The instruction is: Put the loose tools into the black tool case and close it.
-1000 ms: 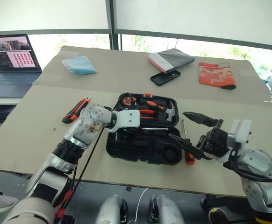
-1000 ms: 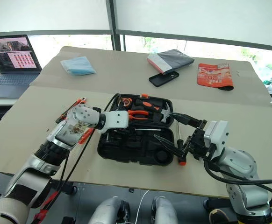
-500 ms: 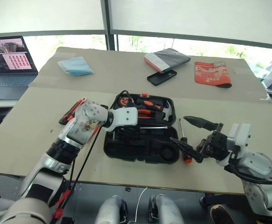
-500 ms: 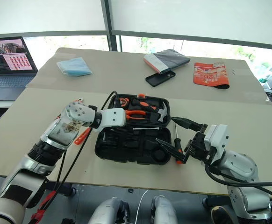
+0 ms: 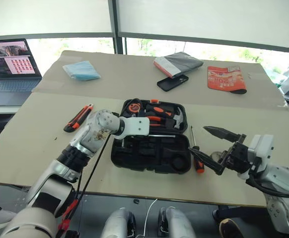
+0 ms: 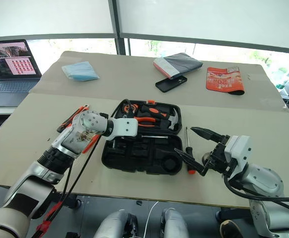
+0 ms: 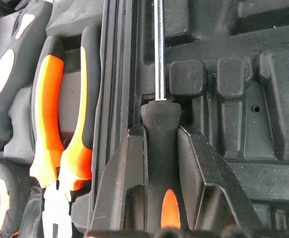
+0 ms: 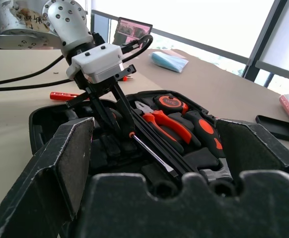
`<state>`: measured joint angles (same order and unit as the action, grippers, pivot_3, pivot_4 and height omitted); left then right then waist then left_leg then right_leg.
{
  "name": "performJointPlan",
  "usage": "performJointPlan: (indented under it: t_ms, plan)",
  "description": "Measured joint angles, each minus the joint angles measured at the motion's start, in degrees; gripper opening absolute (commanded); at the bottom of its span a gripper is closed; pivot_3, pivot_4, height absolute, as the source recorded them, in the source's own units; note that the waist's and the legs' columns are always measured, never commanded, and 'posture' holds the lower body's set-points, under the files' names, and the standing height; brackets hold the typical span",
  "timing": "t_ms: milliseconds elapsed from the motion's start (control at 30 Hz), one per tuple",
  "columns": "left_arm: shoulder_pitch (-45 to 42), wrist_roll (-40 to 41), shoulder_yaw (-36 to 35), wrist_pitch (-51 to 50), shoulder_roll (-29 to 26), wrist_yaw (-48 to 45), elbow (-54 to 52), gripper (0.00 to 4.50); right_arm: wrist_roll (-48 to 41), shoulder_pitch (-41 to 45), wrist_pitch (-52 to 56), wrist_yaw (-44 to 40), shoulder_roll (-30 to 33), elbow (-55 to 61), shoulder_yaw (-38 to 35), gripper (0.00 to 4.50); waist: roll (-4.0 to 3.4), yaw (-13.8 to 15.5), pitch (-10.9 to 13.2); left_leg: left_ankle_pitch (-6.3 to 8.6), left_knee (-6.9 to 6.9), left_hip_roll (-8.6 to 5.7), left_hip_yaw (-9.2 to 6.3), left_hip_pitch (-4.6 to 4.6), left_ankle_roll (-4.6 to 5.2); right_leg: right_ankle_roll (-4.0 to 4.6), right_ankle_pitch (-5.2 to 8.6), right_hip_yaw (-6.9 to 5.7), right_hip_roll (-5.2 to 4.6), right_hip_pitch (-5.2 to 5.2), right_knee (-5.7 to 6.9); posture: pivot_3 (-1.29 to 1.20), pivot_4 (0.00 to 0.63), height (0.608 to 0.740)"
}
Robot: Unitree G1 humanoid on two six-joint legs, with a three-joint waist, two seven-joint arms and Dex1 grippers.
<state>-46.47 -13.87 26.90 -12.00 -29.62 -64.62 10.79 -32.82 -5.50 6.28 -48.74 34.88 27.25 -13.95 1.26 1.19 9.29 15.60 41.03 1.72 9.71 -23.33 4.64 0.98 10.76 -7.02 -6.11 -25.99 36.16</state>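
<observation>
Left gripper (image 7: 162, 163): my fingers clamp a screwdriver (image 7: 159, 124) by its handle, shaft lying over the black tool case (image 5: 149, 156), to seat it.
Right gripper (image 5: 219, 148): spread wide, empty, right of the case.
Utility knife (image 5: 79, 117): loose, left of the case.

Bright daylight from the windows (image 5: 184, 47) behind; sharp frames, soft shadows.

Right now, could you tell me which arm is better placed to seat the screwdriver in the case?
The left: its fingers already grip the screwdriver over the black tool case. The right gripper hangs open beside the case.
</observation>
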Motion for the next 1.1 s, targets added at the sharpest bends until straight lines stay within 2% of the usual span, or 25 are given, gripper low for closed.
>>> performJointPlan:
  t_ms: [67,133,167,200,267,433,533,633,700,900,1100]
  plan:
    - [0.0,0.1,0.0,0.0,0.0,-0.4,-0.1,0.61,0.0,0.0,0.0,0.0,0.0,0.0,0.0,4.5,0.0,0.0,0.0,0.0,-0.01,0.0,0.0,-0.01,0.0,0.0,0.0,0.0,0.0,0.0,0.0,0.0,0.15,0.74]
    - [0.0,0.3,-0.2,0.3,-0.1,-0.9,-0.1,1.43,0.0,0.0,0.0,0.0,-0.1,0.0,0.0,4.5,0.0,0.0,0.0,0.0,-0.01,0.0,0.0,-0.01,0.0,0.0,0.0,0.0,0.0,0.0,-0.01,0.0,0.15,0.74]
    - [0.0,0.5,-0.6,0.7,-0.2,-0.9,-0.1,1.63,0.0,0.1,0.0,0.0,-0.1,0.0,0.0,4.5,0.0,0.0,0.0,0.0,-0.01,0.0,0.0,-0.02,0.0,0.0,0.0,0.0,0.01,-0.01,-0.01,0.0,0.15,0.74]
    - [0.0,0.9,-1.0,1.3,-0.2,-1.2,-0.3,2.09,0.0,0.1,0.0,0.0,-0.1,-0.1,0.0,4.5,0.0,0.0,0.0,0.0,-0.02,0.0,0.01,-0.01,0.0,0.01,0.0,0.0,0.01,-0.01,-0.01,0.0,0.15,0.74]
    - [0.0,1.9,-1.7,1.6,0.2,-1.0,-0.3,2.72,0.0,0.2,0.0,0.0,-0.3,-0.5,0.0,4.5,0.0,0.0,0.0,0.0,-0.01,0.0,0.0,-0.04,0.0,0.01,0.0,0.0,0.01,-0.02,-0.01,0.0,0.15,0.74]
    - [0.5,8.0,-6.7,-4.0,3.7,0.2,-2.1,2.72,0.0,0.3,0.0,0.0,-0.7,-0.7,0.2,4.5,0.0,-0.1,0.0,0.0,0.01,0.0,0.0,-0.1,0.01,0.0,0.0,0.0,0.01,-0.06,-0.01,0.0,0.15,0.74]
    - [0.7,11.1,-9.4,-6.2,4.0,0.8,-4.4,1.93,0.1,0.3,0.0,0.0,-0.8,-0.7,0.2,4.5,0.0,-0.4,0.0,-0.01,-0.02,0.01,0.01,-0.05,-0.01,0.0,0.0,0.01,0.03,-0.05,0.0,0.0,0.15,0.74]
    - [3.4,12.2,-10.6,-5.9,3.8,1.5,-4.6,0.73,0.1,0.3,0.0,0.1,-1.4,-0.8,0.2,4.5,-0.01,-0.6,0.0,-0.03,-0.04,0.01,0.03,0.03,-0.04,0.0,0.0,0.04,0.04,-0.03,0.03,0.0,0.15,0.74]
    - [5.6,12.4,-10.8,-4.8,4.0,2.8,-2.5,0.1,0.1,0.3,-0.1,0.2,-1.8,-0.9,0.2,4.5,-0.01,-0.6,0.0,-0.04,-0.05,0.01,0.03,0.05,-0.06,0.0,0.0,0.04,0.04,-0.02,0.05,0.0,0.15,0.74]
    - [10.8,13.1,-12.0,1.9,6.4,7.4,2.4,0.03,0.2,0.1,-0.7,0.2,-2.1,-1.5,0.1,4.5,-0.02,-0.3,0.0,0.0,-0.03,0.0,0.02,0.05,-0.01,0.01,-0.01,0.01,-0.07,0.03,0.0,0.0,0.15,0.74]
    - [11.3,12.9,-11.1,2.1,6.4,7.9,2.3,0.03,0.2,-0.2,-0.7,0.3,-2.1,-1.5,0.0,4.5,-0.05,-0.3,0.0,0.0,-0.05,0.0,0.02,0.11,-0.01,0.01,-0.01,-0.01,-0.06,0.1,-0.01,0.0,0.15,0.74]
